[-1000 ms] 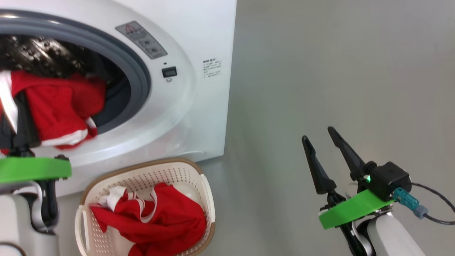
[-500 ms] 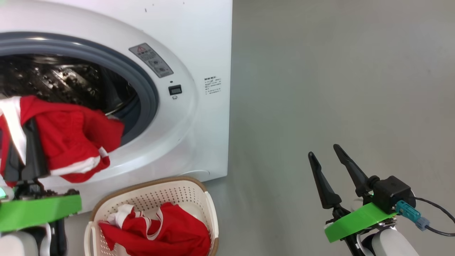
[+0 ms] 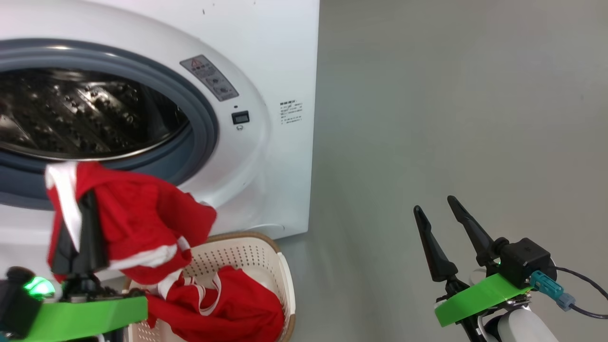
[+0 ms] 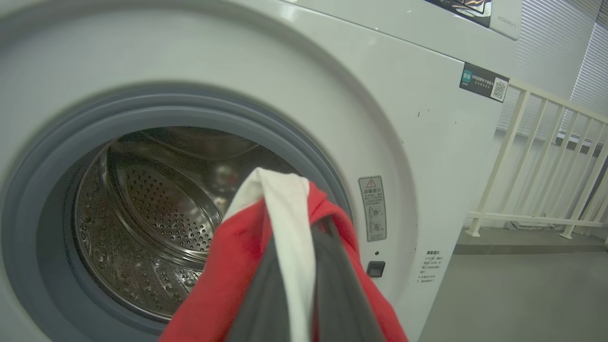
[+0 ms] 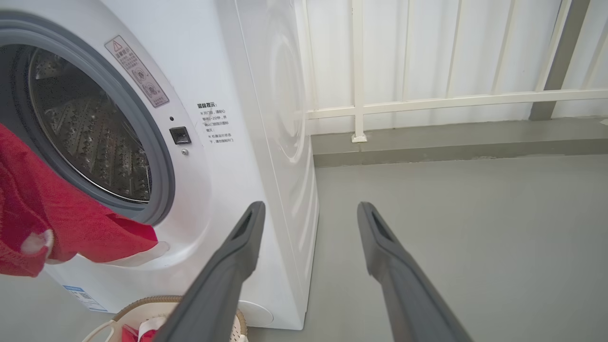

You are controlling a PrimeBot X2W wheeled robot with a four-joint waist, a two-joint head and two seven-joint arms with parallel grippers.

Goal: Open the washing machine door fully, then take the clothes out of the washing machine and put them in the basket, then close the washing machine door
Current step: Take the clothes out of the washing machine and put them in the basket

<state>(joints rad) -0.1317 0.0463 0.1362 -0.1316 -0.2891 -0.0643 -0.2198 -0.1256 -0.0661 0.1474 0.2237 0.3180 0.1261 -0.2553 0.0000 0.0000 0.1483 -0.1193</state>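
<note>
Left gripper (image 3: 85,223): low at the left of the head view, with its dark fingers (image 4: 337,289) closed on a red garment (image 3: 142,223). The cloth drapes over both of them, and a white stripe runs up between.
Held garment: it hangs in the air outside the opening, in front of the lower face of the washing machine (image 3: 275,57) and over the left part of the basket (image 3: 280,266). Its lower edge overlaps the basket rim from the head view; I cannot tell whether it touches.
Washing machine: a white front-loader with its opening uncovered. A grey rubber ring (image 3: 199,118) circles the perforated steel drum (image 3: 85,114), and a warning sticker (image 3: 211,78) sits to the right of the ring.
Basket: on the grey floor (image 3: 427,118), just in front of the machine near its lower right corner. It is cream with holes in the sides and a brown rim.
Clothes in the basket: a second red garment (image 3: 237,308) with white trim lies bunched inside.
Right gripper (image 3: 433,204): well apart to the right, above bare floor. Its fingers (image 5: 389,266) are spread wide and hold nothing.
Background: a white railing (image 5: 427,99) runs beyond the machine's side.
</note>
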